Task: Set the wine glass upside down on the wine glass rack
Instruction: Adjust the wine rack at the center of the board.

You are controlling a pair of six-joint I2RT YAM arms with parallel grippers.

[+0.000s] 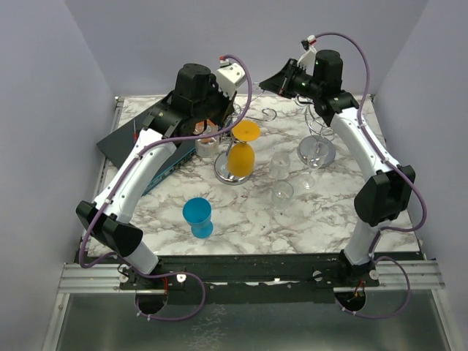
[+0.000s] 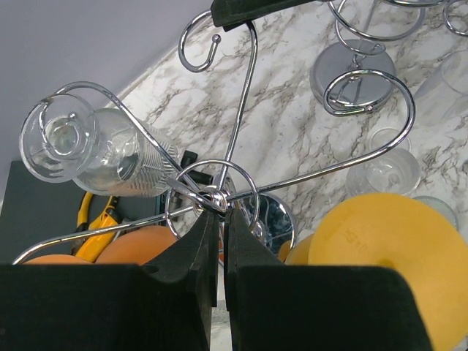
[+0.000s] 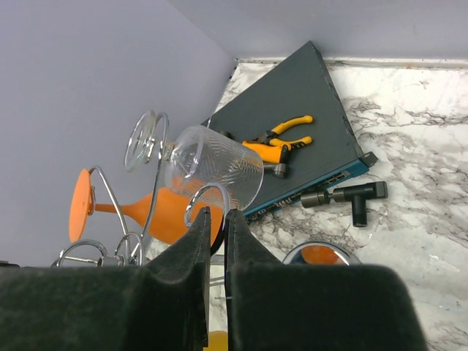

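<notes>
The chrome wine glass rack [image 2: 322, 172] stands mid-table, its base [image 1: 228, 178] showing in the top view. A clear wine glass [image 2: 95, 150] hangs foot-up and tilted on one wire arm, and it also shows in the right wrist view [image 3: 212, 164]. An orange glass [image 1: 241, 155] hangs upside down on another arm. My left gripper [image 2: 221, 208] is shut on the rack's top ring. My right gripper [image 3: 217, 212] is shut on the curled end of a rack arm, just below the clear glass's bowl.
A second chrome rack [image 1: 316, 151] stands at the right. Clear glasses [image 1: 281, 192] sit upright on the marble between the racks. A blue cup [image 1: 197, 217] is at the near middle. A grey box [image 3: 292, 110] with yellow pliers [image 3: 278, 142] lies at the back left.
</notes>
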